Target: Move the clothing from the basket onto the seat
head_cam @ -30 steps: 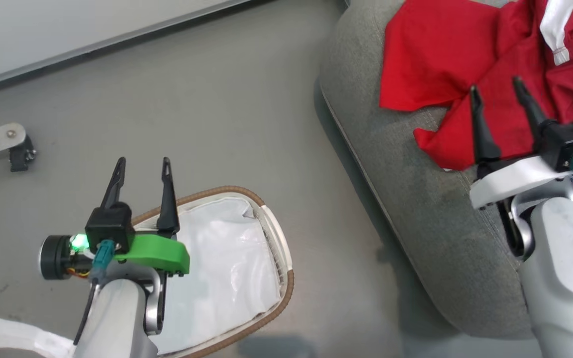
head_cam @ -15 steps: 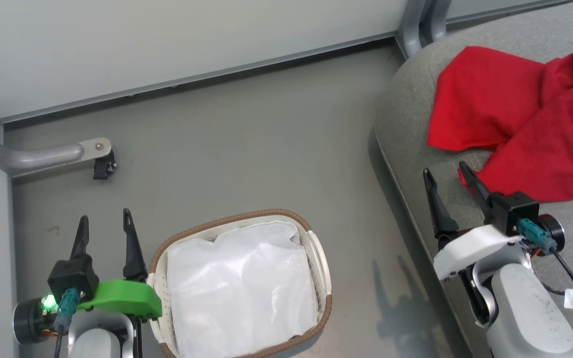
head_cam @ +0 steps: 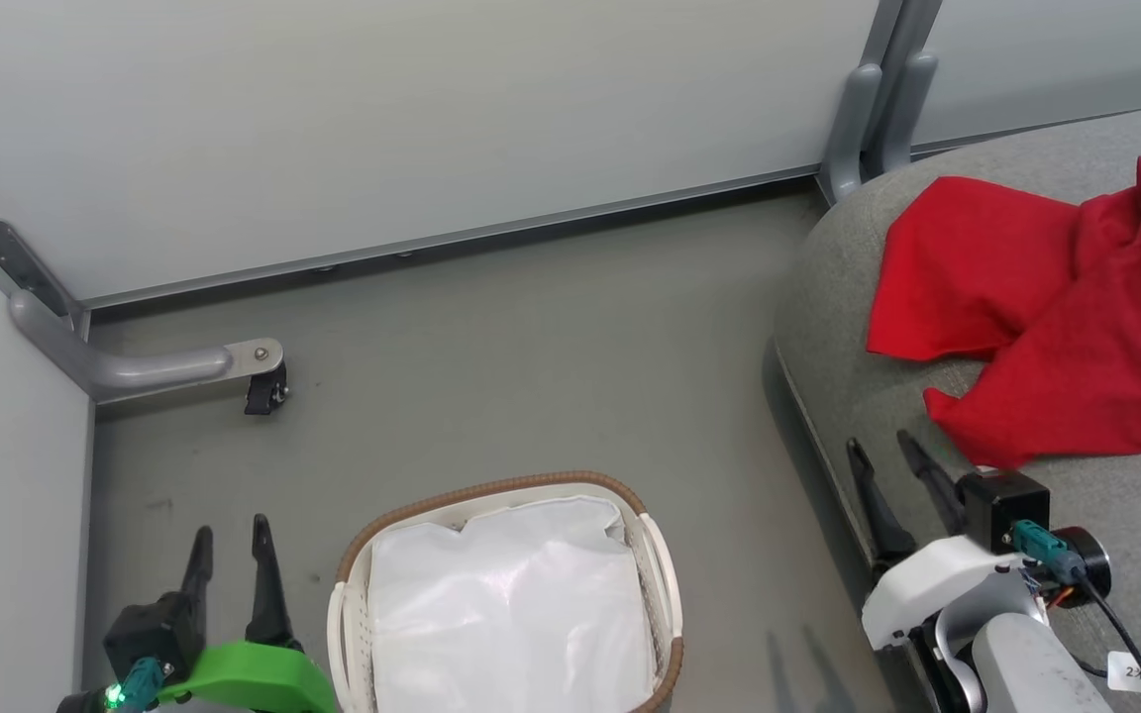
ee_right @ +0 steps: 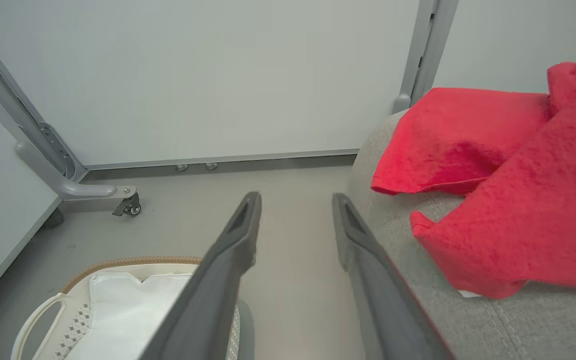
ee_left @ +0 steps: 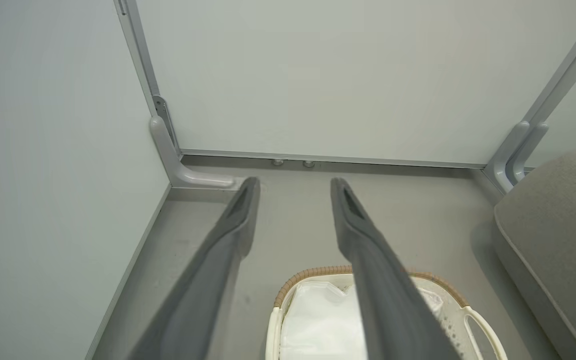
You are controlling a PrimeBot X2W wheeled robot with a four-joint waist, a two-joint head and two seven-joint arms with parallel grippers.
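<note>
Spread over the grey seat (head_cam: 828, 297) at the right of the head view: the red clothing (head_cam: 1046, 327), white trim at the far right edge. At bottom centre, on the floor (head_cam: 531, 347): the basket (head_cam: 491, 483), lined with a white sheet (head_cam: 511, 604). Left jaws at lower left, beside the basket, parted and empty. Right jaws at lower right, over the seat's edge near the clothing's hem, parted and empty. Between basket and seat, a strip of floor. At centre left, a grey bracket with a black castor (head_cam: 263, 391); at upper right, a grey post (head_cam: 878, 109).
</note>
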